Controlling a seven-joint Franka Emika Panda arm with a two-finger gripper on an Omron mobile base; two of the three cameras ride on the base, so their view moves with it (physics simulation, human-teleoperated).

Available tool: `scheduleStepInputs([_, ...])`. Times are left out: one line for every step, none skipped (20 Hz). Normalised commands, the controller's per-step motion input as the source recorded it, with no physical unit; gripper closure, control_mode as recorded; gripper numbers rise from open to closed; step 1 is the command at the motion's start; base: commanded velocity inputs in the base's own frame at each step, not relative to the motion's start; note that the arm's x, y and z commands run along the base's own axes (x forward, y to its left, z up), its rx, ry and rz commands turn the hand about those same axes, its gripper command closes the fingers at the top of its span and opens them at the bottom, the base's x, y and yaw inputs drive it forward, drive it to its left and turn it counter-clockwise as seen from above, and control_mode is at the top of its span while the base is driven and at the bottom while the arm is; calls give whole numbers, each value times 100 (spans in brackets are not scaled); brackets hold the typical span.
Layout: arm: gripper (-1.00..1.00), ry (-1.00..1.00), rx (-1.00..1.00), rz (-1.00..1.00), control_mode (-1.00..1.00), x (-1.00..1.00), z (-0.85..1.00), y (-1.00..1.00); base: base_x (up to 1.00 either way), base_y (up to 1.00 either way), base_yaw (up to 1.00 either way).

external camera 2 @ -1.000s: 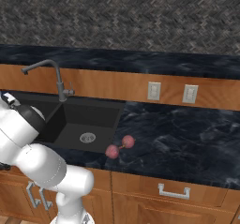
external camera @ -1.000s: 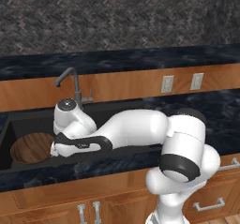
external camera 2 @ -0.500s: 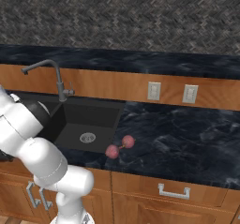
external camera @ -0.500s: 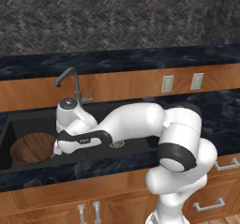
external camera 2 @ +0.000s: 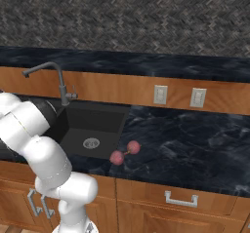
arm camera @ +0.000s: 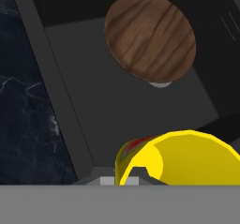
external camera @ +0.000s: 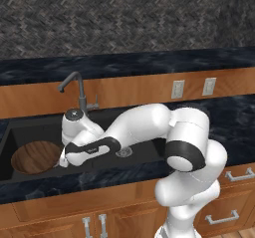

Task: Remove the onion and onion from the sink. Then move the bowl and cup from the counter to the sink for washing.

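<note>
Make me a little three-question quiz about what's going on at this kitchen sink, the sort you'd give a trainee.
1. True or false: both onions lie on the counter, outside the sink.
2. Where is the wooden bowl?
A. on the counter beside the onions
B. in a basin of the sink
C. in a cupboard
3. Fill in: the hand view shows a cup of bright ______ colour close in front of the camera, above the sink basin.

Key
1. True. The two pinkish balls sit on the dark counter by the sink's edge.
2. B. It rests on the basin floor, partly over a metal drain.
3. Yellow.
</note>
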Motion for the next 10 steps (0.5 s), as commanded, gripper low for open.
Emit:
scheduleStepInputs([100, 0, -1, 0, -100, 8, -23, 0, 0, 0, 0])
scheduleStepInputs([100, 0, -2, 0, -100, 9, -21, 0, 0, 0, 0])
scheduleStepInputs([100, 0, -1, 0, -100, 8, -21, 0, 0, 0, 0])
scheduleStepInputs([100, 0, -1, 0, -100, 8, -21, 0, 0, 0, 0])
scheduleStepInputs([100, 0, -1, 0, -100, 7, -21, 0, 0, 0, 0])
scheduleStepInputs([100, 0, 0, 0, -100, 10, -20, 0, 0, 0, 0])
scheduleStepInputs([100, 0, 0, 0, -100, 10, -19, 0, 0, 0, 0])
scheduleStepInputs([100, 0, 0, 0, -100, 12, -18, 0, 0, 0, 0])
scheduleStepInputs([100, 0, 0, 0, -100, 12, -16, 0, 0, 0, 0])
scheduleStepInputs([100, 0, 0, 0, -100, 14, -14, 1, 0, 0, 0])
